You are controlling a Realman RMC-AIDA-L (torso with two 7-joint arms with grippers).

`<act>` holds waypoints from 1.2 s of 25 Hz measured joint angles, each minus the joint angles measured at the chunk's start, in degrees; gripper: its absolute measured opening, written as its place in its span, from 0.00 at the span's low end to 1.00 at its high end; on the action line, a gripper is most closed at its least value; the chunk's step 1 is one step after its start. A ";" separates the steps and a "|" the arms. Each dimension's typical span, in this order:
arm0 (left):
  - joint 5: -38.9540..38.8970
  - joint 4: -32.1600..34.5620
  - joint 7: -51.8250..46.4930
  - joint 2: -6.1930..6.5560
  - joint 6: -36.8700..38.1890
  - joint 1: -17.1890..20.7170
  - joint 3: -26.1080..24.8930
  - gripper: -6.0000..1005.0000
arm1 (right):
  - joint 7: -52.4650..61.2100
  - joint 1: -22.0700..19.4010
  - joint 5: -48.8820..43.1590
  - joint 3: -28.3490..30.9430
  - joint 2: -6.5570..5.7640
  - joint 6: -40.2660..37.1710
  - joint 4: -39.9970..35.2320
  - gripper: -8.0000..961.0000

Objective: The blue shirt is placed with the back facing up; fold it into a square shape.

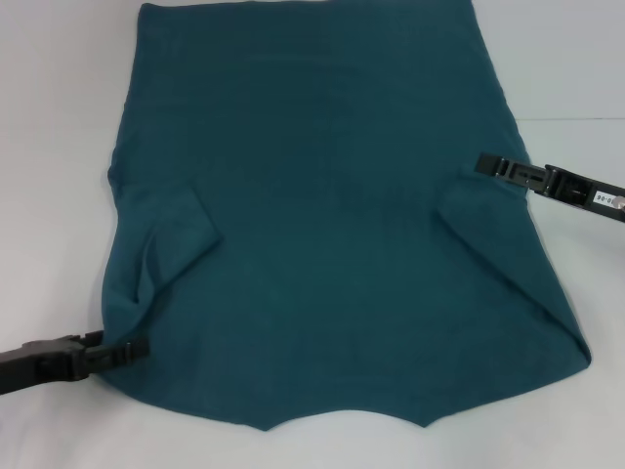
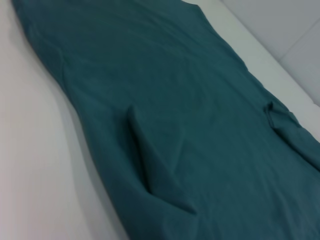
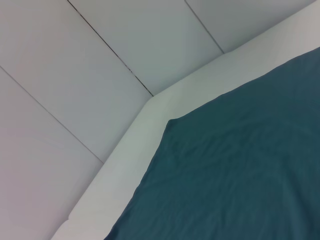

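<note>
The blue shirt (image 1: pixel 322 225) lies flat on the white table, plain side up, collar end toward me and hem at the far edge. Both sleeves are folded inward onto the body, the left sleeve (image 1: pixel 181 230) and the right sleeve (image 1: pixel 479 210). My left gripper (image 1: pixel 132 349) sits low at the shirt's near left corner, its tip touching the cloth edge. My right gripper (image 1: pixel 485 163) reaches in from the right, its tip over the shirt's edge just above the folded right sleeve. The left wrist view shows the shirt (image 2: pixel 190 115) with its folded sleeve (image 2: pixel 155 160). In the right wrist view a far corner of the shirt (image 3: pixel 235 165) appears.
The white table (image 1: pixel 59 147) extends on both sides of the shirt. The right wrist view shows the table's edge (image 3: pixel 135 135) with white wall panels (image 3: pixel 75 75) beyond it.
</note>
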 joint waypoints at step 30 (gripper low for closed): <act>5.01 6.88 -4.47 1.51 9.41 -0.01 -0.41 0.86 | 0.00 -0.07 -0.01 0.57 0.08 -0.08 -0.06 0.95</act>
